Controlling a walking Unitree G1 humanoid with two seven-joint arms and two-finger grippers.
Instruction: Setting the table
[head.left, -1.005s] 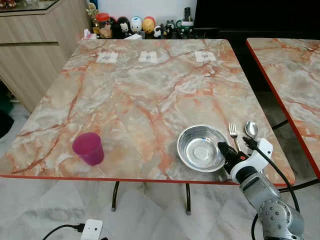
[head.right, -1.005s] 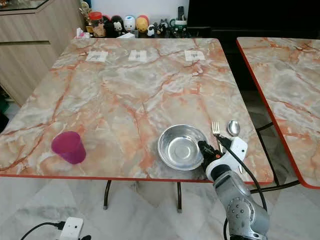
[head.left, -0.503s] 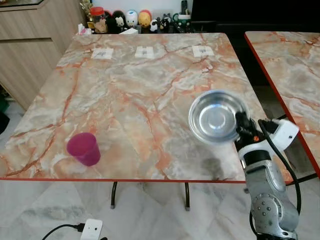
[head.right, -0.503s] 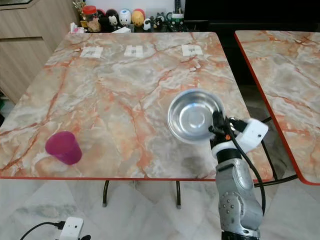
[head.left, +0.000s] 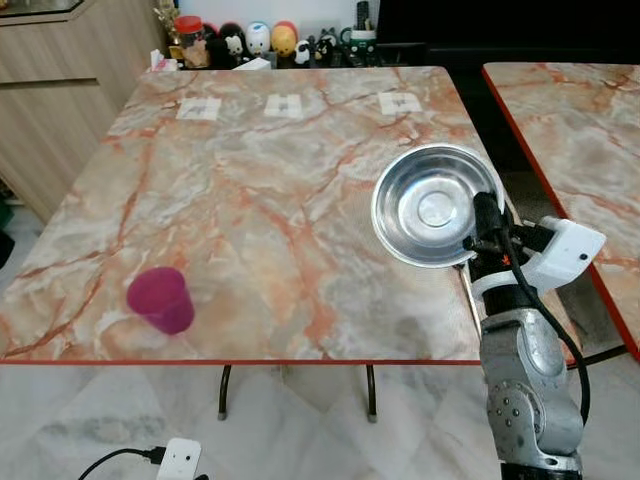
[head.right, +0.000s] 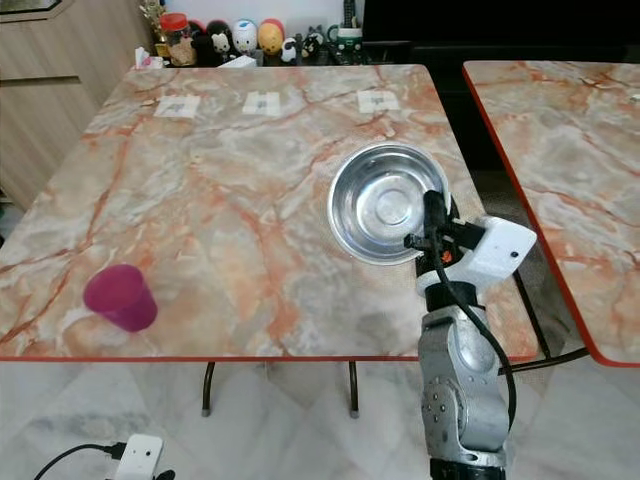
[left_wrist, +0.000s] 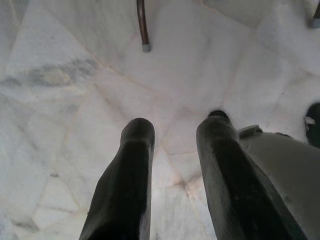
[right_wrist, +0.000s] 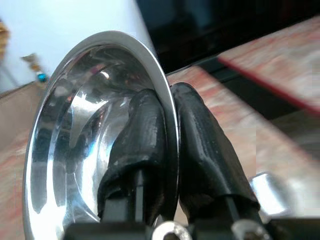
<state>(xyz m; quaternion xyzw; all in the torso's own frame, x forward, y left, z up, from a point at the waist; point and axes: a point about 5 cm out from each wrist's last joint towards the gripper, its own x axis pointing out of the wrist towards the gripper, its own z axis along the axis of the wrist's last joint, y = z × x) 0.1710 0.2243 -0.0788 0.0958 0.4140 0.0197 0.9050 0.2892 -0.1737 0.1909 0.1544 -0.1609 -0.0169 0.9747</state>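
On the near left of the marble table (head.left: 250, 200) a pink cup (head.left: 160, 299) stands upright, well apart from everything else; three small paper labels (head.left: 283, 105) lie in a row toward the far edge, and a cluster of figurines (head.left: 270, 42) sits beyond it. The left gripper (left_wrist: 175, 150) hangs idle over the floor, its two black fingers parted with nothing between them. To the right, the right gripper (head.right: 433, 225) pinches the rim of the steel bowl (head.right: 385, 203), one finger inside the wall and one outside, and holds it lifted off the table near its right edge, tilted so that the inside faces the camera. The step in hand looks like carrying the bowl to its place setting. To do it well, the wrist should level the bowl before lowering, since a rim pinch on smooth metal can let it swing or slip; bring it down flat and slowly, then release only once the base rests on the marble.
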